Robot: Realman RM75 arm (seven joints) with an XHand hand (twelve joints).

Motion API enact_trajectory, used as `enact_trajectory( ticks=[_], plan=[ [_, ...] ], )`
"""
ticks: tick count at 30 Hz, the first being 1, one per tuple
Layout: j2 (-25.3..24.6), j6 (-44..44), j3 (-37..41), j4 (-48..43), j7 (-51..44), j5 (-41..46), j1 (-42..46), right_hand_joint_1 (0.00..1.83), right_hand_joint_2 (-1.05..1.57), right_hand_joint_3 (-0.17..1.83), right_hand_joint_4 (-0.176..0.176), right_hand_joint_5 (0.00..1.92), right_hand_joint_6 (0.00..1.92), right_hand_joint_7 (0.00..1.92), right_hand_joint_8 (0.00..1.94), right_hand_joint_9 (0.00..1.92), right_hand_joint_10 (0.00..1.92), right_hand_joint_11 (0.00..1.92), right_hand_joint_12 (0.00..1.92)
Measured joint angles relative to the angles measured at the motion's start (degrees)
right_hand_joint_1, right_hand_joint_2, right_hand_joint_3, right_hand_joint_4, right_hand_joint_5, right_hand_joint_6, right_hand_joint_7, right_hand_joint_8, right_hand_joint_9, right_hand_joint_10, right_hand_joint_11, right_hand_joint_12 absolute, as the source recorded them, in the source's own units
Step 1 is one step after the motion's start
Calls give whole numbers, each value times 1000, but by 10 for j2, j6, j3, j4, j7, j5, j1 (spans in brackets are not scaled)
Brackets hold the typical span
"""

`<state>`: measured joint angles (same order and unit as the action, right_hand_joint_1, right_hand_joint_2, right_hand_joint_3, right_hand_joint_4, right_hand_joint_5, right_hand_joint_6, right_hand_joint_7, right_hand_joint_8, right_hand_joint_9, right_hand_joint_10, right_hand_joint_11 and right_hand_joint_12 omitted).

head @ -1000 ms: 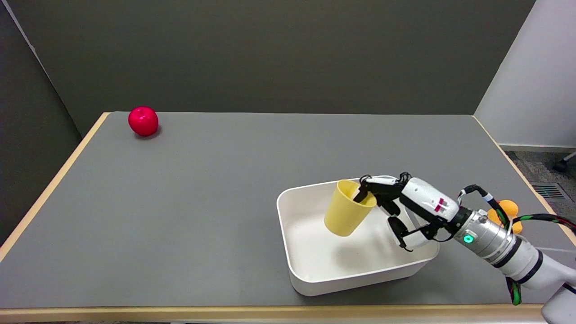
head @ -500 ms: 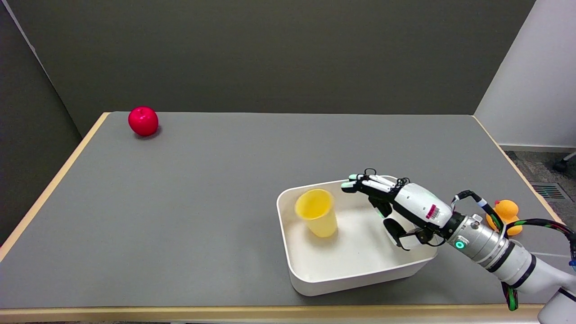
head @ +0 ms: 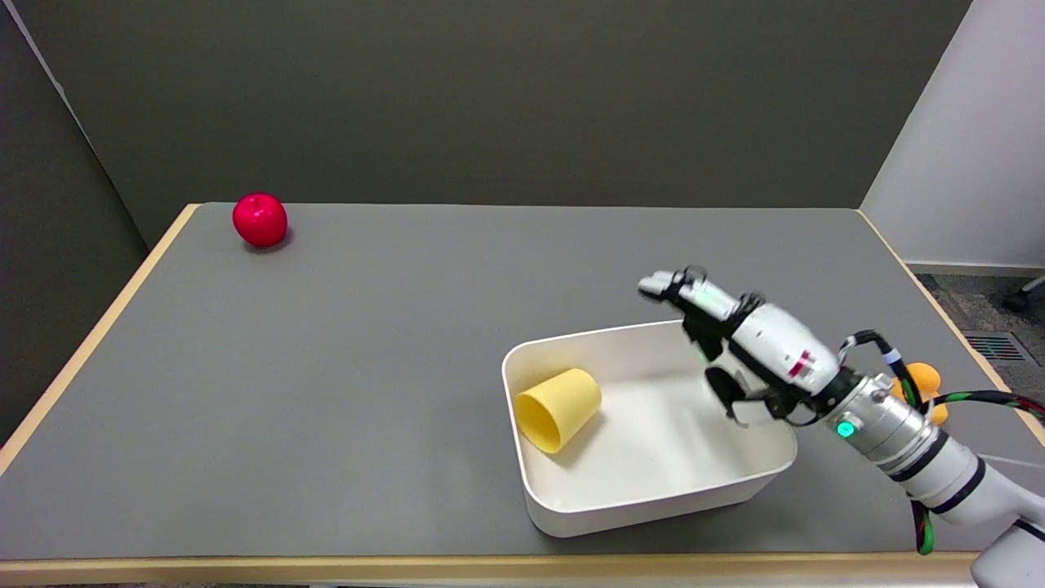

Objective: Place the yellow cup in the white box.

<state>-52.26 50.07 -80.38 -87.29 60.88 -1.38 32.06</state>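
One right hand (head: pixel 747 347) above white box (head: pixel 653 510) far rim, fingers (head: pixel 661 283) spread, empty (yellow cup (head: pixel 558 408) seemingly on side).

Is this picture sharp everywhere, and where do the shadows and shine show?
Head view: mostly sharp; the right hand looks slightly soft at its fingertips. The yellow cup casts a faint shadow on the white box floor. A small highlight gleams on the red apple. The table is evenly lit.

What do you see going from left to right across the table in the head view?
red apple → yellow cup lying on its side in the white box → right hand → orange toy
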Motion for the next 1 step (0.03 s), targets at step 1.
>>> enact_trajectory(
  ticks=[1],
  plan=[
    [0,9,0,0,-14,15,-1,1831,585,1159,73,83,289,101,330,798,1919,749,1921]
  ],
)
